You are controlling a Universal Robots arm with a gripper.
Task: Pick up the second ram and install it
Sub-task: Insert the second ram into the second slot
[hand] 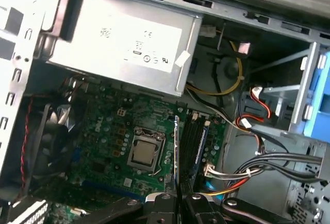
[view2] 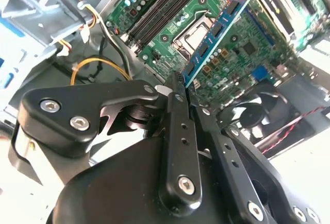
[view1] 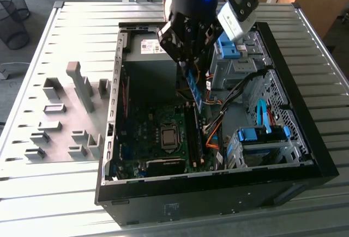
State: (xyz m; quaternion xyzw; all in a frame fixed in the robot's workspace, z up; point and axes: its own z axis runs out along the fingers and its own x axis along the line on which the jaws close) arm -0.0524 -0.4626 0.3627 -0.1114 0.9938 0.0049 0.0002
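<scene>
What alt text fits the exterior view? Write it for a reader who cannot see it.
The gripper holds the second ram above the motherboard inside an open computer case lying on a slatted metal table.

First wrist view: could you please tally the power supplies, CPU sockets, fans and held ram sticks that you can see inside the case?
Power supply: 1
CPU socket: 1
Fan: 1
Ram, held: 1
Total: 4
</scene>
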